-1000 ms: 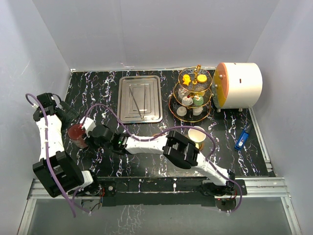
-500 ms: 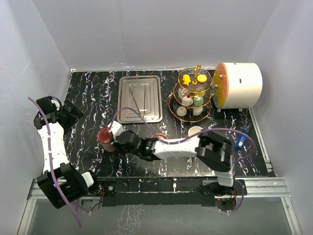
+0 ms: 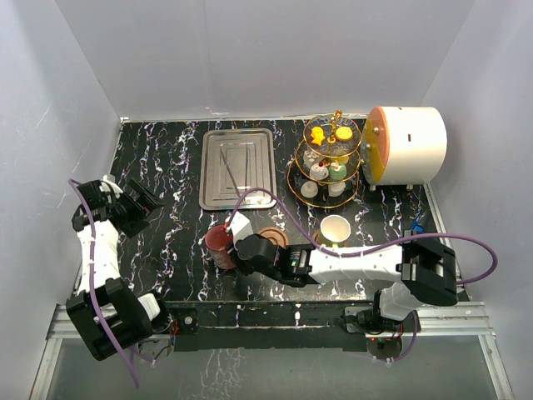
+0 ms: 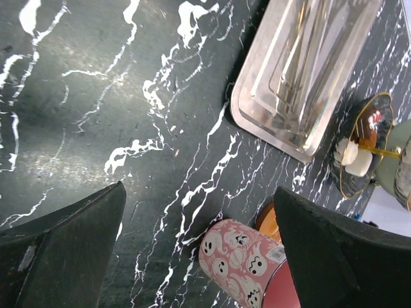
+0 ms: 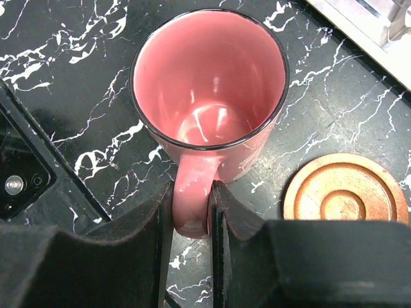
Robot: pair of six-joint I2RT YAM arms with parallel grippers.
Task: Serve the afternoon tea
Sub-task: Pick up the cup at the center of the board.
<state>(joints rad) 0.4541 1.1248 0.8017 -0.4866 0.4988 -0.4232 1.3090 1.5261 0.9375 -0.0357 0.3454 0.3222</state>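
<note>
Overhead and wrist views, serving in progress. The table (image 3: 166,167) carries, along its far side, the tray (image 3: 205,175), the stand (image 3: 336,121) with cakes (image 3: 343,133) on its tiers, and a white drum (image 3: 408,146). The right arm now reaches across the near centre; a second ago it was stretched to the left side of the table, so it has swept rightward with its load. Its gripper (image 5: 191,205) is pinched narrowly on the handle of the maroon cup (image 5: 209,83), which stands upright just left of the bare saucer (image 5: 345,196), close but not over it; whether its base touches the table cannot be told. The left gripper (image 4: 199,192), jaws spread wide and holding nothing, has moved rightward from the left edge. The cream cup (image 3: 335,229) stands right of the saucer, in front of the stand. The shift probably means the maroon cup is about to be set on its saucer, a short move rightward.
</note>
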